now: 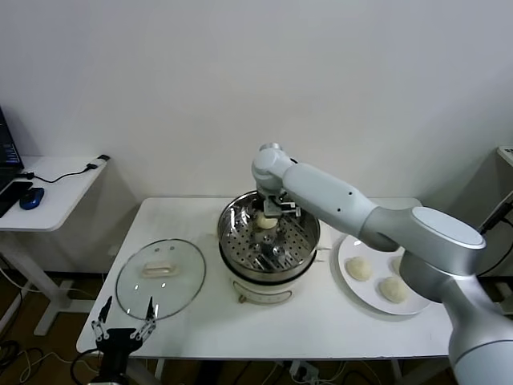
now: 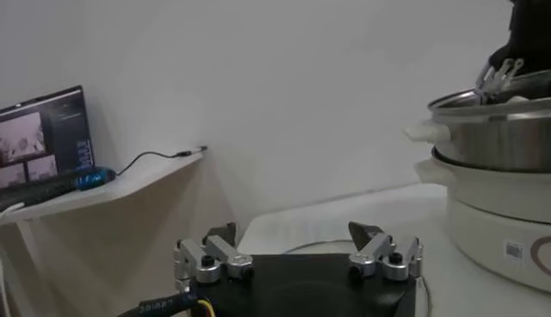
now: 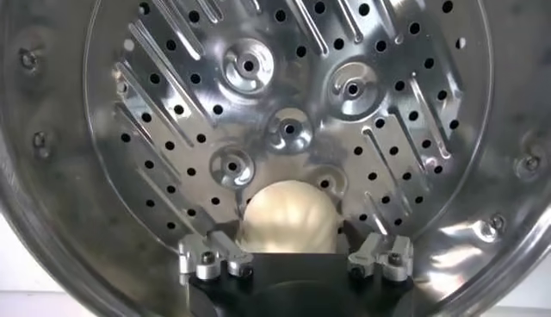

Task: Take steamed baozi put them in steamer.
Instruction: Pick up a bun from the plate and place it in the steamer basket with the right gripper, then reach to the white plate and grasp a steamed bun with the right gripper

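The steamer (image 1: 229, 241) stands mid-table, a shiny steel pot on a white base. My right gripper (image 1: 271, 215) reaches down into it at the far side. One steamed baozi (image 1: 264, 221) lies on the perforated tray (image 3: 284, 129). In the right wrist view this baozi (image 3: 288, 217) sits between the spread fingers of the right gripper (image 3: 293, 243), which is open and stands off the bun on both sides. Three more baozi (image 1: 358, 269) rest on a white plate (image 1: 361, 295) right of the steamer. My left gripper (image 1: 124, 321) is parked open, off the table's near left corner.
A glass lid with a white handle (image 1: 160, 277) lies flat on the table left of the steamer. A side desk (image 1: 56, 172) with a mouse and cable stands further left. The steamer's wall (image 2: 499, 146) rises well beyond the left gripper (image 2: 297, 237).
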